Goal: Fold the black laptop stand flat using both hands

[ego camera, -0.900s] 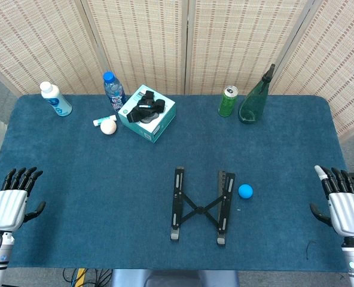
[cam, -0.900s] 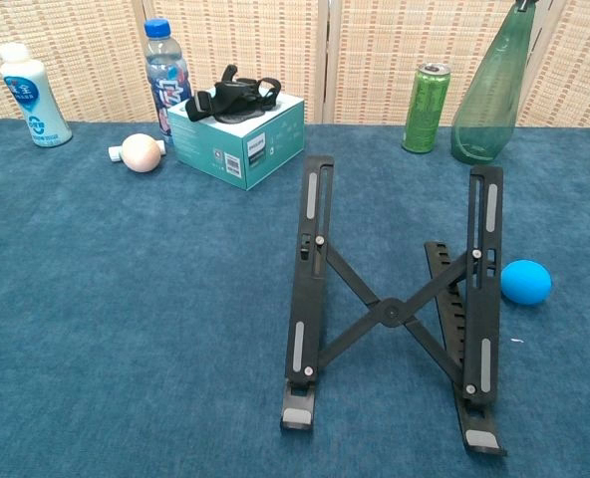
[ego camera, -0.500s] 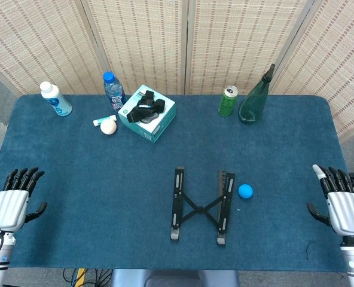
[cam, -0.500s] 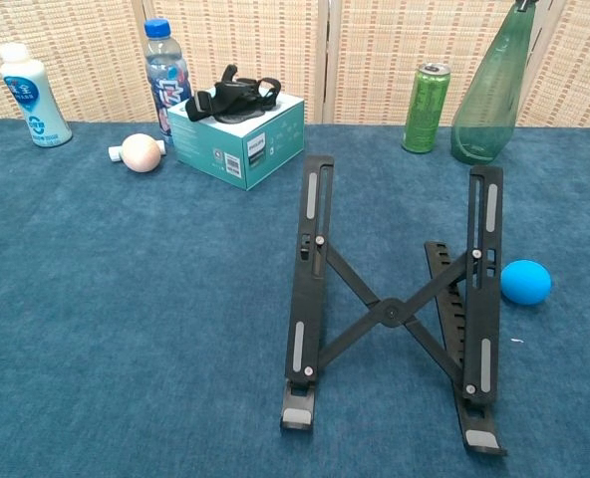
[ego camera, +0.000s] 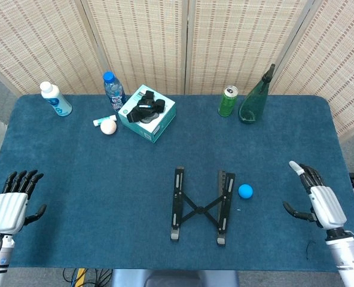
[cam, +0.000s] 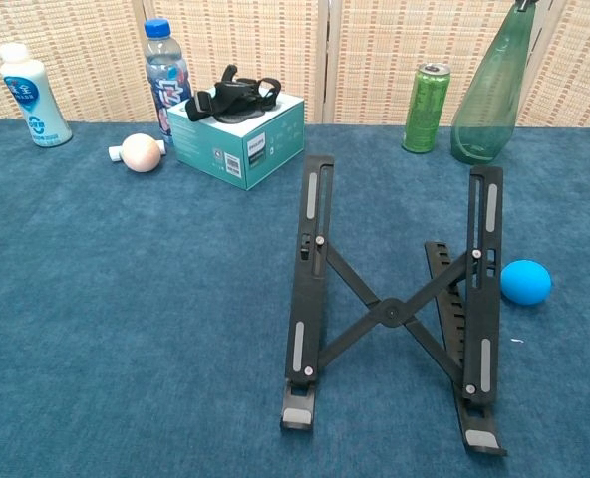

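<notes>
Both hands hover empty with fingers spread, the left hand (ego camera: 9, 203) at the counter's near left corner with its wrist cut off by the frame edge, the right hand (ego camera: 317, 197) near the right edge; neither shows in the chest view. Well apart between them, the black laptop stand (ego camera: 201, 205) sits unfolded on the blue-carpeted counter (ego camera: 105, 179), a blue ball (ego camera: 244, 191) just beside it. Woven screens (ego camera: 183, 42) close the back.

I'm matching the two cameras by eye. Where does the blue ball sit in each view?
Head view: blue ball lies right of centre, just right of the stand.
Chest view: ball lies at the right edge, mid-height, again right of the stand.
Shared landmark: green can, behind the stand.
</notes>
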Tool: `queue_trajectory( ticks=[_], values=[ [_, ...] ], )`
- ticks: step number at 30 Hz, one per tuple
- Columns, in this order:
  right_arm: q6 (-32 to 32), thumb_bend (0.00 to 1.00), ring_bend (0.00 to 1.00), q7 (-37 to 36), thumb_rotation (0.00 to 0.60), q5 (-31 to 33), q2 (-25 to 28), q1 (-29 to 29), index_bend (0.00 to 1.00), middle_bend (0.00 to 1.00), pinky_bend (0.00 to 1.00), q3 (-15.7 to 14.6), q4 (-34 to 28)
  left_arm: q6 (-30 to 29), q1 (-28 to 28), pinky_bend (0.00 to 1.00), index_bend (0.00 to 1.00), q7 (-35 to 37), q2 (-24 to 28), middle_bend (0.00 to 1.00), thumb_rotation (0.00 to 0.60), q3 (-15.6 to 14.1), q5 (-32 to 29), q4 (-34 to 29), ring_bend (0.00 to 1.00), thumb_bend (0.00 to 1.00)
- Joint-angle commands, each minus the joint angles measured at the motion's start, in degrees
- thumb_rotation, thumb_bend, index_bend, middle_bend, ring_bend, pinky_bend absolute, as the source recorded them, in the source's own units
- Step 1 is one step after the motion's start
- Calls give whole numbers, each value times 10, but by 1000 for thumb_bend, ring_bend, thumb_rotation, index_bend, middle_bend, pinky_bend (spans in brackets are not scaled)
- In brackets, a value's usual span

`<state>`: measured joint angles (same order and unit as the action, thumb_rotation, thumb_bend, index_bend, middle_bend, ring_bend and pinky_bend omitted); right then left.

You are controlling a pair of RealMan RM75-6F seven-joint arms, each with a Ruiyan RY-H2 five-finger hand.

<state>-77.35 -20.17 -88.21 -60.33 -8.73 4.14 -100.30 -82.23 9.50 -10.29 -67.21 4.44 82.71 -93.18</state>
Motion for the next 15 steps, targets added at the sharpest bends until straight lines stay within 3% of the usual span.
queue_trajectory(
  ticks=[1,5,15],
  values=[
    [49,155,0,-136,600,-12,1,-39,0,171,57,4,-11,0,-2,12,140,5,6,107,600,-1,-2,-7,64,235],
    [100,98,0,-252,600,-9,-2,-74,0,174,57,6,-5,-4,-4,12,140,6,10,107,600,-2,1,-11,64,236],
    [179,65,32,-503,600,-1,-25,-140,19,202,57,17,14,3,-2,12,140,6,10,107,600,-5,-1,-14,64,236]
  ],
)
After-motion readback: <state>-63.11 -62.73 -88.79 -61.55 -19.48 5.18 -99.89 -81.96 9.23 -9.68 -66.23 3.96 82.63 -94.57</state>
